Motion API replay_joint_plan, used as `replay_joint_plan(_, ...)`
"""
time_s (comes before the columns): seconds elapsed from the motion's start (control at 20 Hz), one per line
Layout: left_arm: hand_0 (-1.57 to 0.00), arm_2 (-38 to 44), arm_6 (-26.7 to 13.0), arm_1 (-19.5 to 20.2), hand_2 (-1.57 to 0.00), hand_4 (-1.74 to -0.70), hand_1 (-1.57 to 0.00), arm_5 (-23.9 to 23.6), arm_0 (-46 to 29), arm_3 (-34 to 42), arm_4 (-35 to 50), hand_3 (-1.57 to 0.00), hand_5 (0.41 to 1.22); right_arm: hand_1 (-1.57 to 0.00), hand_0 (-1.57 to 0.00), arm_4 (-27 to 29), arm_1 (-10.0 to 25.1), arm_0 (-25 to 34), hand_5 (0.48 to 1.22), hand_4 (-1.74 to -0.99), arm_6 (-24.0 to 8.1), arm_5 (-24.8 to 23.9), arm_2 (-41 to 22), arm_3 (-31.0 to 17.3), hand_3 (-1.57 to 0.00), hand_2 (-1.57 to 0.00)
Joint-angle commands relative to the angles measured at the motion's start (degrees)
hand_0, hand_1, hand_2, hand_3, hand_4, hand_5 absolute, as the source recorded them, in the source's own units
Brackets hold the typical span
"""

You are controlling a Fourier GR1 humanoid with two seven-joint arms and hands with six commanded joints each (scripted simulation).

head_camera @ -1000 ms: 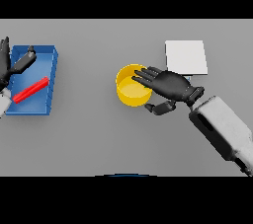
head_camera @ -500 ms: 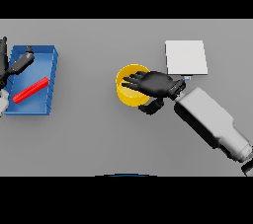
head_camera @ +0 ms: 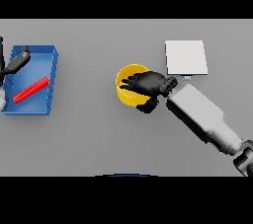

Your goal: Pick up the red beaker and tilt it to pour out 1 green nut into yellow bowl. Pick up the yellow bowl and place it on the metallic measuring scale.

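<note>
Right hand lies over the yellow bowl, fingers spread across the opening, thumb curled at the near rim; grasp looks shallow, so the bowl may tip or slip on lifting. Measuring scale sits beyond, right of the bowl. Left hand, fingers unclear, far left over blue tray holding the red beaker. No writing legible.

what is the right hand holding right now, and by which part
The right hand lies over the yellow bowl at its right rim, fingers across the opening. Whether they actually grip the rim cannot be told. The bowl is not on the scale.
</note>
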State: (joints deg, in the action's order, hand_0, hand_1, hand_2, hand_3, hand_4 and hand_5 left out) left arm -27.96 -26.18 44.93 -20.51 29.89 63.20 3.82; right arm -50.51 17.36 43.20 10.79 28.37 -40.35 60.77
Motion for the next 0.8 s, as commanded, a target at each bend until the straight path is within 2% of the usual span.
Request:
replay_joint_plan(0.0, 0.0, -0.1, 0.4, 0.0, 0.0, -0.74, 0.0, -0.2, -0.2, 0.4, -0.1, 0.0, 0.697, 0.0, 0.0, -0.1, -0.2, 0.0, 0.753, -1.285, 0.0, 0.0, -0.1, -0.8, -0.05, -0.01)
replay_joint_plan(0.15, 0.0, -0.1, 0.9, -0.4, 0.0, -0.75, 0.0, -0.4, 0.0, -0.2, -0.2, 0.0, 0.701, -0.04, -0.03, 0.6, -0.6, -0.3, 0.805, -1.302, -2.2, 1.5, 0.6, -1.8, -0.14, -0.07)
replay_joint_plan(0.2, 0.0, -0.4, 1.0, -0.5, 0.0, -0.75, 0.0, -0.7, -0.4, 0.3, -0.5, 0.0, 0.701, -0.14, -0.16, 0.6, -0.7, -0.2, 0.839, -1.321, -1.9, 1.7, 0.5, -1.9, -0.18, -0.15)
replay_joint_plan(0.3, 0.0, -0.4, 0.7, -0.6, 0.0, -0.76, 0.0, -1.1, -0.4, 0.4, -0.5, 0.0, 0.703, -0.65, -0.67, 0.7, -0.8, -0.4, 0.976, -1.394, -1.1, 1.5, 0.3, -1.6, -0.31, -0.61)
replay_joint_plan(0.35, 0.0, -0.5, 0.6, -0.3, 0.0, -0.76, 0.0, -0.9, -0.7, 0.5, -0.6, 0.0, 0.704, -0.84, -0.85, 1.2, -0.1, -0.5, 1.025, -1.463, -0.4, 2.6, 0.5, -0.7, -0.4, -0.81)
replay_joint_plan(0.45, 0.0, -0.3, 0.9, -0.4, 0.0, -0.76, 0.0, -0.8, -0.1, -0.5, -0.8, 0.0, 0.701, -1.1, -1.11, 1.8, 0.4, -0.7, 1.096, -1.557, -1.1, 3.8, 0.4, -0.1, -0.71, -1.08)
replay_joint_plan(0.6, 0.0, -0.2, 1.3, 0.1, 0.0, -0.75, 0.0, -0.3, 0.1, -0.3, -0.7, 0.0, 0.695, -1.33, -1.33, 2.4, 0.7, -0.5, 1.157, -1.647, -1.0, 4.1, -0.4, -0.2, -1.12, -1.2)
replay_joint_plan(0.75, 0.0, -0.4, 1.0, 0.3, 0.0, -0.74, 0.0, 0.1, 0.2, -0.1, -0.8, 0.0, 0.69, -1.45, -1.45, 3.2, 1.1, -0.4, 1.188, -1.693, -0.3, 3.0, -0.6, -0.4, -1.32, -1.27)
